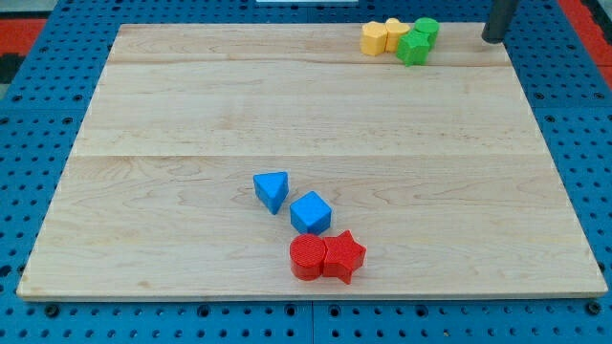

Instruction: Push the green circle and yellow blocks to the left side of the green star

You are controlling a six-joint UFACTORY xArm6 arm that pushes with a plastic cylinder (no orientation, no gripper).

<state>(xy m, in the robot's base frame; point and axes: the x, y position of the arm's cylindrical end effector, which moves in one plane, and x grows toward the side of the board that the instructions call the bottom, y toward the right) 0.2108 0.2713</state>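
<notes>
Already the task's blocks sit bunched near the far right corner of the pale wooden desk (191, 115), close to its top edge. 2 yellow plastic blocks lie side by side: the left yellow block (374, 38), roughly hexagonal, and the right yellow block (395, 33), whose shape I cannot make out. Touching them on the right is the green star block (414, 48), and the green circle block (427, 29) sits just behind it, toward the top edge and slightly to the right.

By my judgement the yellow blocks are already on the star's left, so that part looks done. The green circle is what remains: it is behind and to the right of the star and needs to go around to its left.

My tip (492, 39) is moving near the desk's top right corner, to the right of the cluster and apart from every block. This arm carries no claw, only the rod, so nothing is held.

Well apart, near the bottom edge, lie a blue triangle block (273, 190), a blue cube block (310, 212), a red cylinder block (307, 257) and a red star block (344, 256).
</notes>
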